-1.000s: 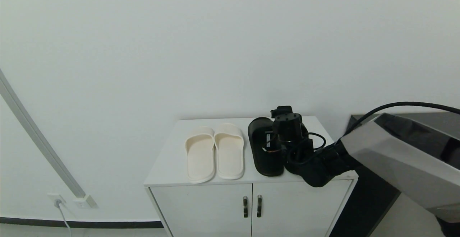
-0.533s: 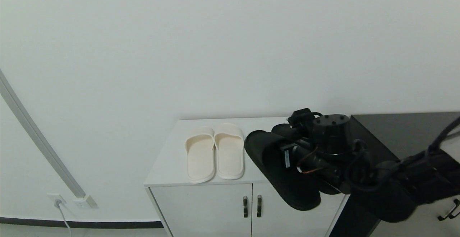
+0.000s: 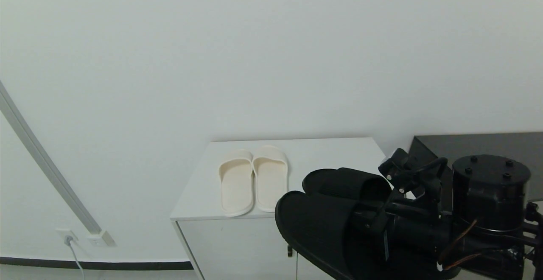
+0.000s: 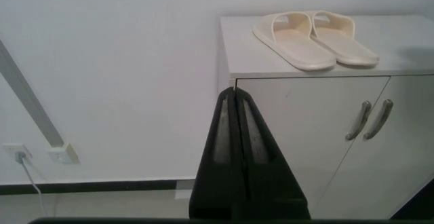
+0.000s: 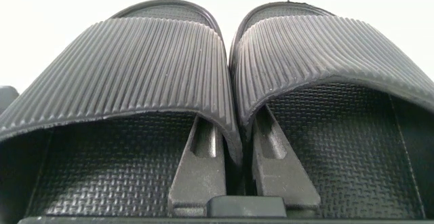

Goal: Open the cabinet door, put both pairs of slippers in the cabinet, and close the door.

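Note:
My right gripper (image 3: 375,218) is shut on the pair of black slippers (image 3: 322,225), pinching their two inner side walls together. The pair hangs in the air in front of the white cabinet (image 3: 199,195), off its right front corner. In the right wrist view the ribbed straps of the black slippers (image 5: 156,54) arch over my fingers (image 5: 200,153). A pair of cream slippers (image 3: 253,180) lies side by side on the cabinet top. Both cabinet doors (image 4: 305,129) are closed, handles (image 4: 369,119) together. My left gripper (image 4: 234,98) is shut and empty, low before the cabinet's left corner.
A black tabletop (image 3: 479,144) stands right of the cabinet. A wall socket (image 3: 65,234) with a cable and a slanting grey conduit (image 3: 38,157) are on the wall to the left. The right half of the cabinet top (image 3: 331,152) is bare.
My right arm lifted the black slippers off the cabinet top and drew them back toward me, higher and to the right. The cream slippers stayed put.

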Tool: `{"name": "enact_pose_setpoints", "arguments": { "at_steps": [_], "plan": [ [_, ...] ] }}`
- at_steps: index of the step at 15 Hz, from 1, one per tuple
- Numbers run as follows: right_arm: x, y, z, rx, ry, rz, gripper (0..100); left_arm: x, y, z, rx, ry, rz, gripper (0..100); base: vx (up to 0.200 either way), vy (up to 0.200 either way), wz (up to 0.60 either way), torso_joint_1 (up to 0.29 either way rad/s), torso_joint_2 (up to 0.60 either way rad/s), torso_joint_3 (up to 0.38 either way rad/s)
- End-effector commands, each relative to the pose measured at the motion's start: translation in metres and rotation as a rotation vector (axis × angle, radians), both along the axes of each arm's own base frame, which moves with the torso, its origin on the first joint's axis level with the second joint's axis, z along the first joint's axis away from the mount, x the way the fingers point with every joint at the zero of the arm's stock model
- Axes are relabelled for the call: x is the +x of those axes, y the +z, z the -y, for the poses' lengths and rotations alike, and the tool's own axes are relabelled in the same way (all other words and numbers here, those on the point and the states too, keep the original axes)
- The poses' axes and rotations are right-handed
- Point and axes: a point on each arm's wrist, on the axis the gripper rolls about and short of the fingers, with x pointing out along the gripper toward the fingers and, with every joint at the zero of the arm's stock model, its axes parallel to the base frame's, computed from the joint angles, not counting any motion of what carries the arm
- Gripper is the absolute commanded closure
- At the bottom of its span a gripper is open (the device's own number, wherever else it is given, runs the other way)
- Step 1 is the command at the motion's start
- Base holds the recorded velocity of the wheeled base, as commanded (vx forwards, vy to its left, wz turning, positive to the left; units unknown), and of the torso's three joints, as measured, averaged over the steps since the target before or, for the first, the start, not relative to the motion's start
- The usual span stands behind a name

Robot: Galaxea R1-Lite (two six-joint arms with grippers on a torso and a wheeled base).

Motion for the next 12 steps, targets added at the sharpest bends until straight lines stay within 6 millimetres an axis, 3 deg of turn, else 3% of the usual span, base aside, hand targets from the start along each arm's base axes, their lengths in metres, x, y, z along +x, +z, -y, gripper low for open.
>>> {"name": "enact_pose_setpoints", "arguments": {
  "at_steps": [1, 8, 12],
  "plan": [
    [-0.0045, -0.0038, 0.0034, -0.010, 0.002, -0.010, 100, 0.0000, -0.0001, 0.0000, 0.000, 0.001, 0.000, 100, 0.000, 0.000, 0.00, 0.000, 0.00, 0.000],
    [-0.0069, -0.0080, 0.0046, -0.023, 0.006, -0.019, 100, 0.0000, 0.0001, 0.0000, 0.000, -0.001, 0.001, 100, 0.000, 0.000, 0.00, 0.000, 0.00, 0.000],
    [-0.0080, -0.0130, 0.0041, -0.035, 0.012, -0.032, 100, 0.0000, -0.0001, 0.0000, 0.000, 0.001, 0.000, 100, -0.200, 0.000, 0.00, 0.011, 0.00, 0.004]
  ]
}}
